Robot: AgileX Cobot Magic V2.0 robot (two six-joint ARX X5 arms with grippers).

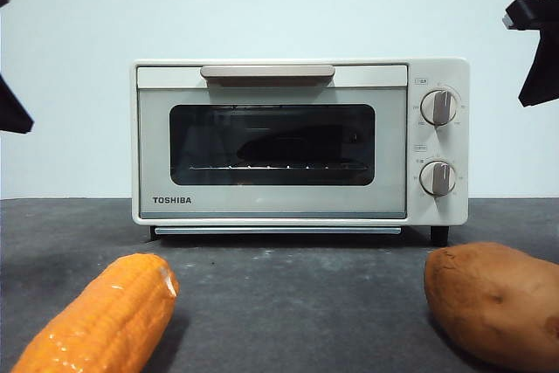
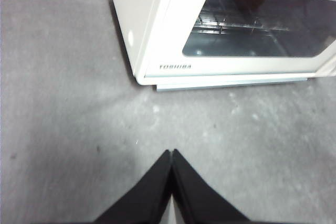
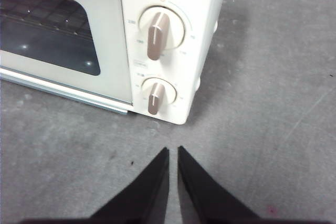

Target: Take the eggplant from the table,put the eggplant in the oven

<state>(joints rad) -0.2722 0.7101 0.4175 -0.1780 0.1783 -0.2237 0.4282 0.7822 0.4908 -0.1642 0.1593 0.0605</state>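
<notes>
The cream TOSHIBA oven [image 1: 262, 207] stands on the dark grey table [image 1: 297, 303] with its glass door shut. Behind the glass, a dark elongated shape that looks like the eggplant [image 1: 279, 144] lies on the wire rack, dim and hard to make out. My left gripper [image 2: 172, 151] hovers shut and empty over bare table off the oven's [image 2: 157, 19] logo corner. My right gripper [image 3: 173, 148] is shut and empty above the table near the oven's knob corner [image 3: 210, 3]. In the front view both arms show only as black tips at the upper corners.
An orange corn cob [image 1: 105, 316] lies at the front left and a brown sweet potato [image 1: 493, 299] at the front right. The beige bar handle [image 1: 267, 72] tops the door. Two grey knobs [image 1: 438, 107] sit on the oven's right panel.
</notes>
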